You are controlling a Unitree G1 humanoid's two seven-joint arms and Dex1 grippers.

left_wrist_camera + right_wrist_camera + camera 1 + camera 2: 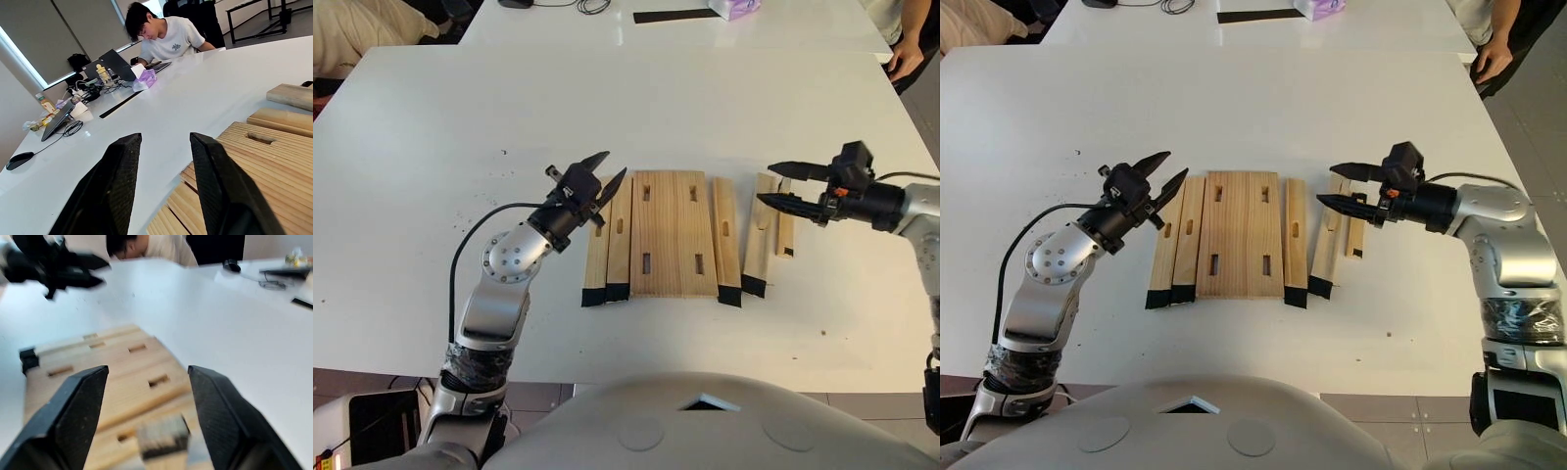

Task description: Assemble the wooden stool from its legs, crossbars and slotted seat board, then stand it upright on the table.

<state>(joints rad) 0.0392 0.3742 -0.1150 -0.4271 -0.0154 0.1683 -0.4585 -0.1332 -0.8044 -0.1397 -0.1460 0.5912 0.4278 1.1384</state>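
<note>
Stool parts [674, 233] — unassembled, lying flat mid-surface [431, 147] | left hand [614, 164] spread above left legs [619, 235] | right hand [766, 183] spread above rightmost pieces [761, 240] | judged stiff, light, smooth wood — grip a leg mid-length

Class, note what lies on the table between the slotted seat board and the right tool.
One black-tipped wooden leg, flat beside the seat board, in the left eye view; the right tool hangs over two more pieces.

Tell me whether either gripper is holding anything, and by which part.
Nothing is held: the left gripper and the right gripper are both open and empty.
</note>
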